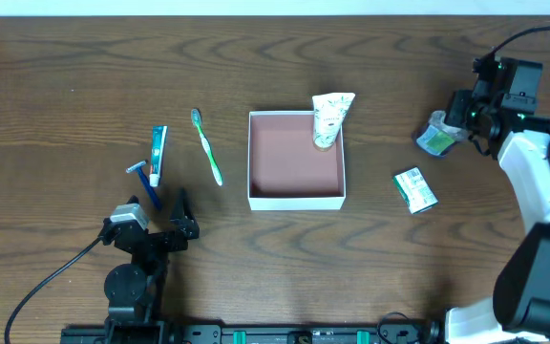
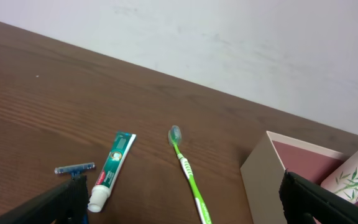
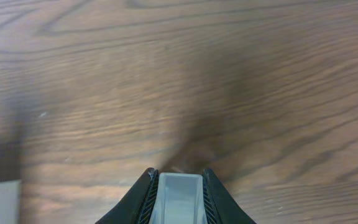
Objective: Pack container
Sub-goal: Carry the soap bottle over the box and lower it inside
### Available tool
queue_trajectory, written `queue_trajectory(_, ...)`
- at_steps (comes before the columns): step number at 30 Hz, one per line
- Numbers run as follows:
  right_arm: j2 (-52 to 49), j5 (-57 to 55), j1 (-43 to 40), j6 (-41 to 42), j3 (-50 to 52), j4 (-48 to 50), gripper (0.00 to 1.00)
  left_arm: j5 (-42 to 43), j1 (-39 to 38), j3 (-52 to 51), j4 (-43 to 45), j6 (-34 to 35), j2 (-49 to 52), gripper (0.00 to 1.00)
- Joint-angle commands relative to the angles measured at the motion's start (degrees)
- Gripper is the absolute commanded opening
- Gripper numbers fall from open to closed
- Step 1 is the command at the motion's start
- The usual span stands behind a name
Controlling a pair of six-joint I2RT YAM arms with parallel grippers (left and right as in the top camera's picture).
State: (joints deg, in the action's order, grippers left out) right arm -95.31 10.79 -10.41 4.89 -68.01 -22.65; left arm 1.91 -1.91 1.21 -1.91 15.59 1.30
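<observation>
- At the right end of the dark wooden table (image 1: 65,76), my right gripper (image 3: 179,179) pinches a small translucent, green-tinted item (image 1: 434,141).
- My left gripper (image 1: 166,203) stands spread wide and empty, near a blue razor (image 1: 144,178).
- The square white-walled container (image 1: 296,201) sits mid-table, with a white bamboo-print tube (image 1: 330,119) leaning in its far right corner.

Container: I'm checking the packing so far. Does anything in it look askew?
Yes. The white bamboo-print tube stands cap-down in the far right corner of the container, leaning with its wide end over the rim instead of lying flat.
</observation>
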Motion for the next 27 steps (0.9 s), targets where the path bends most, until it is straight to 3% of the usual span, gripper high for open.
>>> queue_trajectory(1,7.23,10.01,-0.02,-2.1,-0.57,-0.48,0.14,-1.49,0.28,-0.98,-2.19,-0.55,0.07,0.98)
queue_trajectory(10,19.96,30.86,2.75,-7.37,-0.57,-7.32,0.14,-1.49,0.28,-0.98,-2.19,-0.52,0.07,0.98)
queue_trajectory(19,23.71,30.82,18.58,-14.19,-0.55,-10.86,0.13,-1.49,0.28,-0.98,-2.19,-0.55,0.07,0.98)
queue_trajectory(27,21.81,21.55,30.14,-17.84,-0.55,-11.85,0.09,-1.49,0.28,-0.98,-2.19,-0.52,0.07,0.98)
